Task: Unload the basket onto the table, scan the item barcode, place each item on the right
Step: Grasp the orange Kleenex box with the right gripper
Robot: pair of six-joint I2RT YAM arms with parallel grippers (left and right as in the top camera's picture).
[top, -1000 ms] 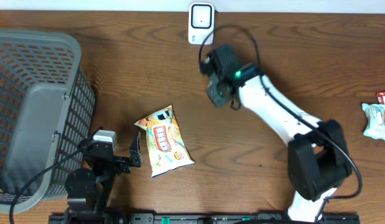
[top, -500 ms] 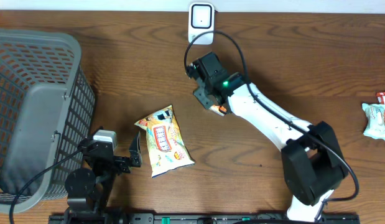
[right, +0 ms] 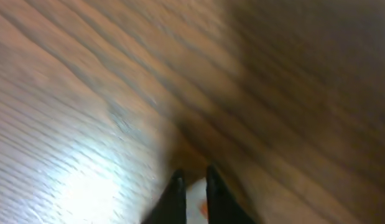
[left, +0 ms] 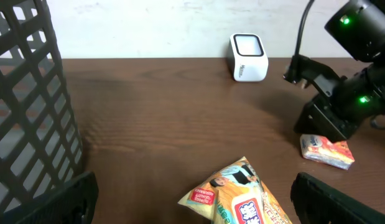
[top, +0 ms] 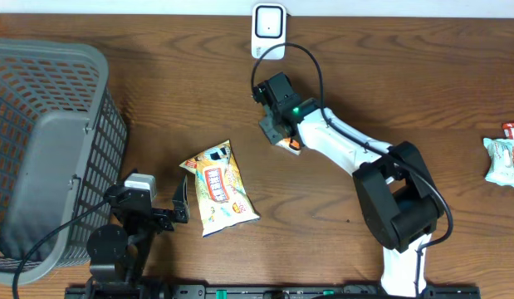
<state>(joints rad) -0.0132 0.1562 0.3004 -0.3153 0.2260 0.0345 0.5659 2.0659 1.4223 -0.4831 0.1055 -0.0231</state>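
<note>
Packet (left: 327, 151) lying flat, right end effector (right: 191, 190) pinching

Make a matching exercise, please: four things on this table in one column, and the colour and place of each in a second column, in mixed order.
1. scanner
2. basket
3. snack bag
4. small packet

a. grey, far left
b. yellow, beside the left claw
c. white, at the back
d. orange and white, at the right claw

Pairs: 1-c, 2-a, 3-b, 4-d.
</note>
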